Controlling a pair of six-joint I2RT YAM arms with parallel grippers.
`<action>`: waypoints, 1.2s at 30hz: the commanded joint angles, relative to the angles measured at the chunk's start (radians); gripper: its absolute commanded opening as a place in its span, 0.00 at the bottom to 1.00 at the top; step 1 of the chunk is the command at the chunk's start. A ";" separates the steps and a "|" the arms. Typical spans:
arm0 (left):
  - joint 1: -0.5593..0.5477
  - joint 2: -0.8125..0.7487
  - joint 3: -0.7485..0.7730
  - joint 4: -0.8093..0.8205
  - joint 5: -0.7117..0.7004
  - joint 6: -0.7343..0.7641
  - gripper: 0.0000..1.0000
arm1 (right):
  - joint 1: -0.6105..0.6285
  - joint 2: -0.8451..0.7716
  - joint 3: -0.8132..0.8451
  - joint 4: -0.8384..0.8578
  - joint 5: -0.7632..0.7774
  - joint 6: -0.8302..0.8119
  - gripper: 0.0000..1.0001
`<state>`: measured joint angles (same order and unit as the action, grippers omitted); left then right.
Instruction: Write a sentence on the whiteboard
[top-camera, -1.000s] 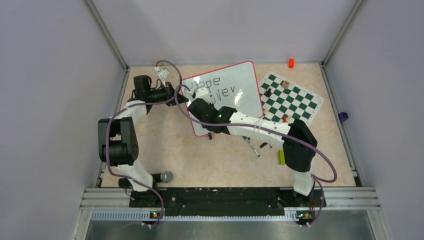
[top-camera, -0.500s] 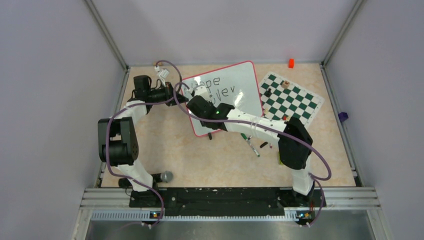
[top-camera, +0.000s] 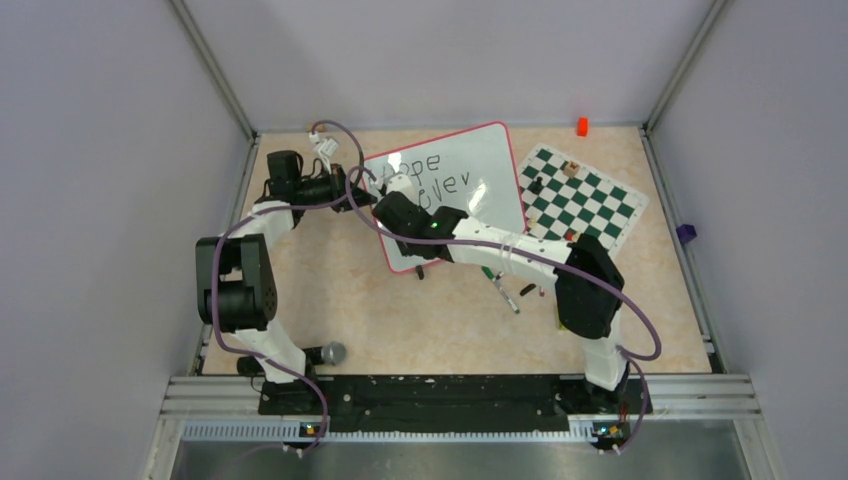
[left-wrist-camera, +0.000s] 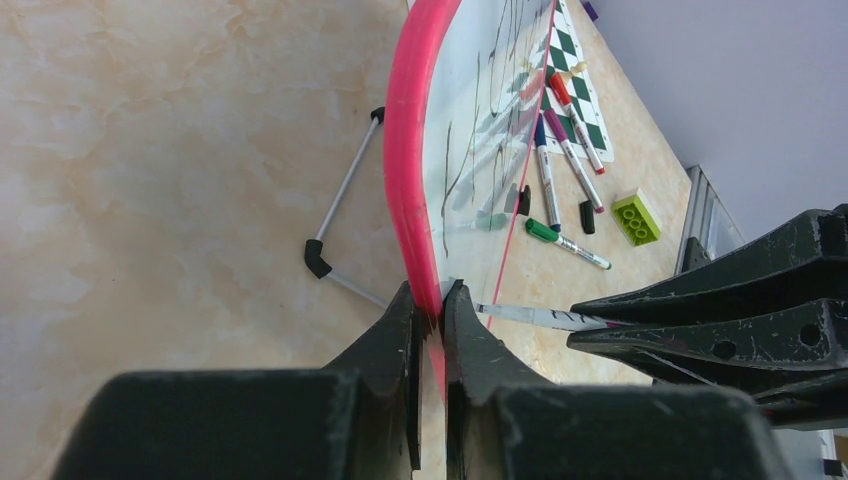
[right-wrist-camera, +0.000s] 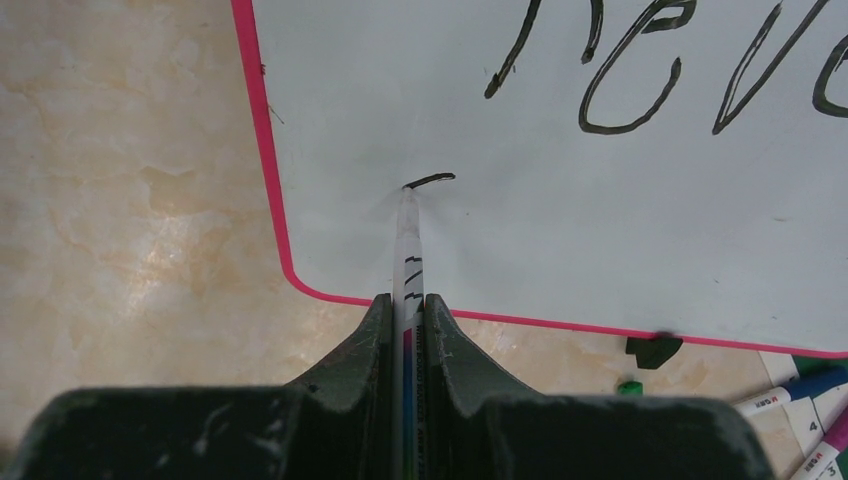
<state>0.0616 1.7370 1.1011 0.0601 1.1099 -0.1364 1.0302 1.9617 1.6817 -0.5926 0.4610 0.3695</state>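
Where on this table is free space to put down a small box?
Free: the tabletop between the left arm and right arm, nearer than the whiteboard; also the strip right of the right arm, below the chess mat. Crowded: the loose markers beside the whiteboard's near edge.

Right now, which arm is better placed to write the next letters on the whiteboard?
Right. The right gripper holds the marker, its tip on the whiteboard at a short stroke below the lettering. The left gripper is clamped on the board's pink rim, steadying it.
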 joint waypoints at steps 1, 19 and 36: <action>-0.022 0.029 -0.029 0.010 -0.165 0.115 0.00 | -0.007 -0.011 -0.025 0.004 0.036 0.006 0.00; -0.022 0.029 -0.029 0.011 -0.164 0.115 0.00 | -0.013 -0.036 -0.086 -0.016 0.009 -0.002 0.00; -0.023 0.029 -0.028 0.010 -0.164 0.115 0.00 | -0.016 -0.087 -0.069 0.063 -0.085 -0.022 0.00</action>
<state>0.0616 1.7367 1.1011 0.0608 1.1133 -0.1364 1.0290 1.9419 1.6096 -0.6079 0.3885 0.3592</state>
